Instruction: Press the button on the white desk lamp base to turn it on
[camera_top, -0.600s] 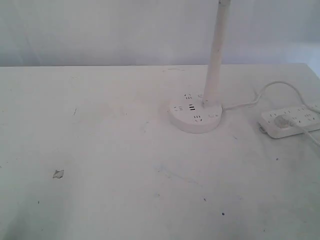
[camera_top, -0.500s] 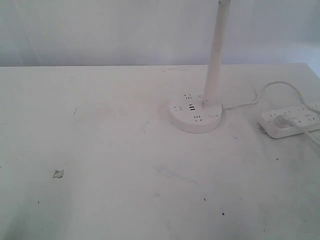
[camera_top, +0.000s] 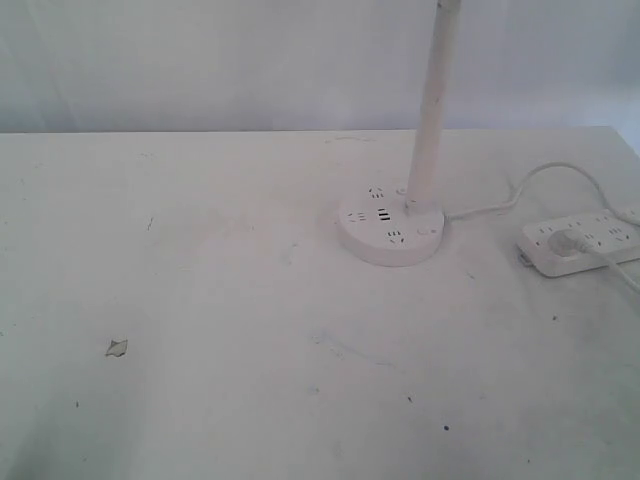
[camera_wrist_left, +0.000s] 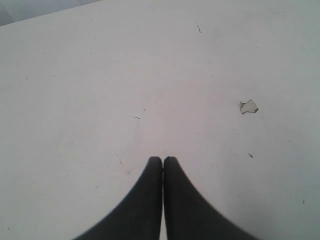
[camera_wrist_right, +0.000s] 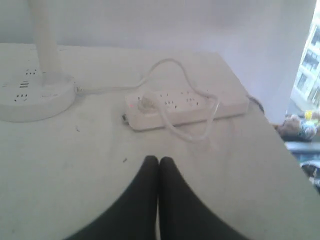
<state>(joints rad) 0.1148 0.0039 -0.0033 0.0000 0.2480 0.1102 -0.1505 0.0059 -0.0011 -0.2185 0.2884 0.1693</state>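
The white desk lamp base (camera_top: 391, 230) is a thick round disc with socket holes and dark USB slots, right of the table's middle, and its slim white pole (camera_top: 431, 100) rises out of the top of the exterior view. The base (camera_wrist_right: 35, 97) also shows in the right wrist view. My right gripper (camera_wrist_right: 159, 160) is shut and empty over bare table, well short of the base. My left gripper (camera_wrist_left: 163, 160) is shut too, holding nothing, over bare tabletop. Neither arm appears in the exterior view.
A long white power strip (camera_top: 580, 240) with a plug and looping cable lies at the table's right edge; it shows as the power strip (camera_wrist_right: 185, 105) in the right wrist view. A small chip (camera_top: 117, 347) marks the tabletop at left.
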